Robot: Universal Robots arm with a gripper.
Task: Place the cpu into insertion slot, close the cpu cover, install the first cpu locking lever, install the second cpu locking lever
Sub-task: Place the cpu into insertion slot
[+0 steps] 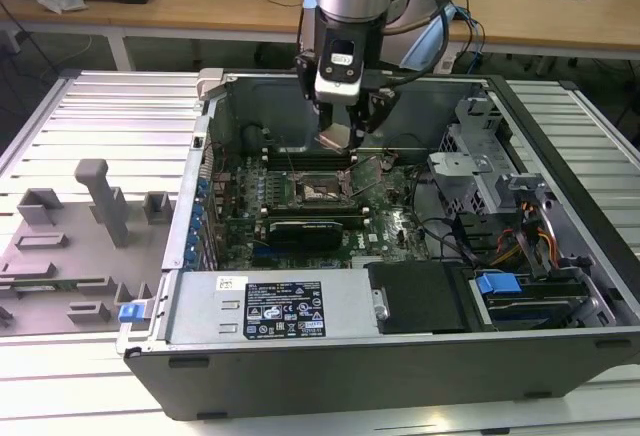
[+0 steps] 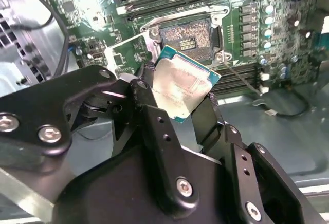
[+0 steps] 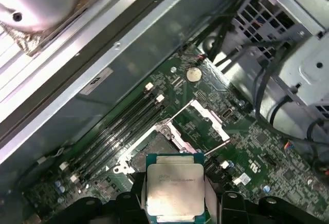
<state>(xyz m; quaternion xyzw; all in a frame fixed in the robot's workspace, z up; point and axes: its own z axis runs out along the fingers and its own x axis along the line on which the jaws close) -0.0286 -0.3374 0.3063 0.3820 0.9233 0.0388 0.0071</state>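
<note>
A slatted metal table [image 1: 90, 106] carries an open computer case [image 1: 400, 376], with wooden desks [image 1: 200, 1] behind. In the exterior view the gripper [image 1: 340, 138] hangs over the motherboard [image 1: 390, 226], clamped on the cpu [image 2: 181, 88], which is tilted in the air. The bare socket [image 1: 322, 192] lies at 6 o'clock from it, apart. The cpu cover [image 3: 204, 115] stands swung open beside the socket.

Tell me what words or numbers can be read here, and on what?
White paper label on the silver metal box: print too small to read.
Pale silver square cpu: faint lettering on its top, not legible.
Small sticker on the grey metal case wall: unreadable.
</note>
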